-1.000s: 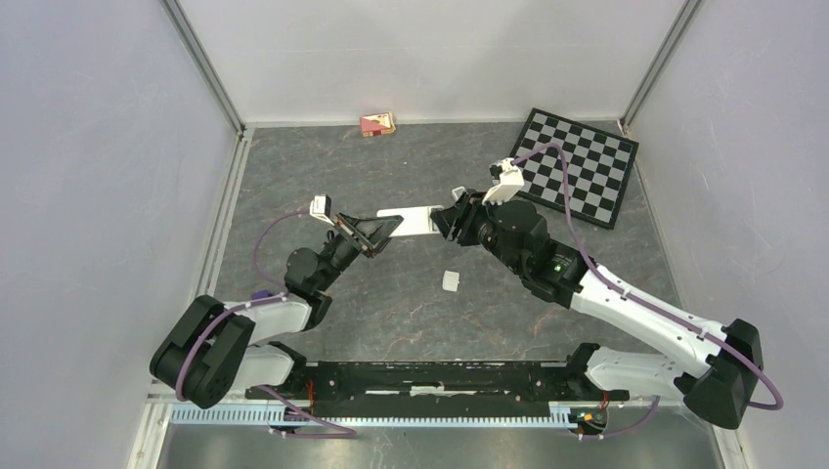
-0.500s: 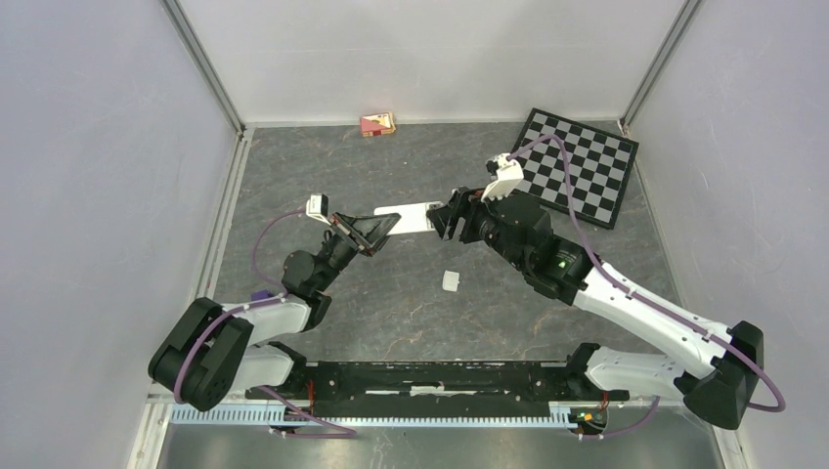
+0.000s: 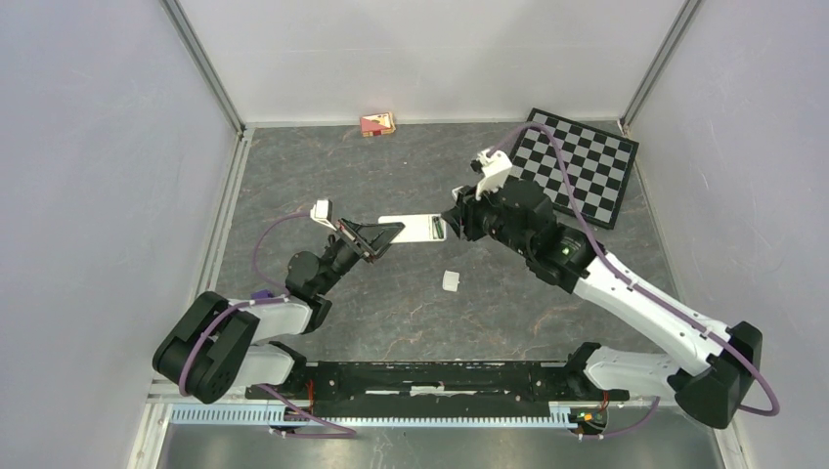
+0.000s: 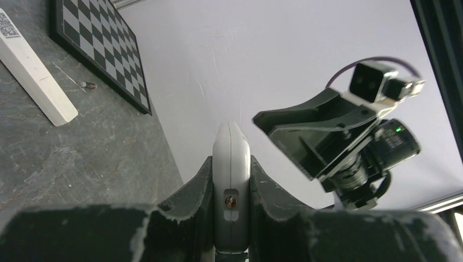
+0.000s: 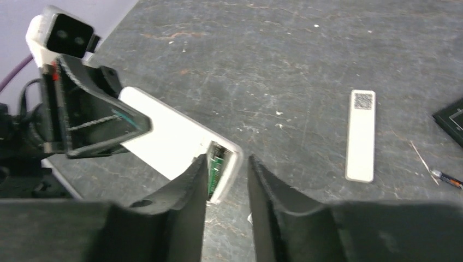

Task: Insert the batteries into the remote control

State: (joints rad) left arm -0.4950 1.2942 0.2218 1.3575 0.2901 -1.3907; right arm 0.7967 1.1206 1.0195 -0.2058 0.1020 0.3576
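My left claw (image 4: 232, 164) was closed tight on the remote (image 3: 415, 228), gripping the white body by its two wide faces, battery side up. It held the remote off the table (image 3: 391, 313), with the free end pointing across at my other arm.

My right claw (image 5: 226, 161) stood partly open at that free end and had hold of nothing that I could see. Through the gap between its fingers the wrist camera showed the open battery bay, with something green inside that was too small for me to name. I could not tell whether either finger touched the remote's casing.

A slim dark cylinder (image 5: 446, 177) with a coloured tip lay on the table near the edge of the checkerboard (image 3: 587, 171). It was probably a small screwdriver, though it was tiny in both wrist views. It lay well apart from the remote and from both claws.

A long white strip (image 5: 361, 135) with a printed code at one end lay flat between that cylinder and the remote. A small white piece (image 3: 451, 280) sat on the table nearer my bases, and a red box (image 3: 377, 124) rested by the back wall.
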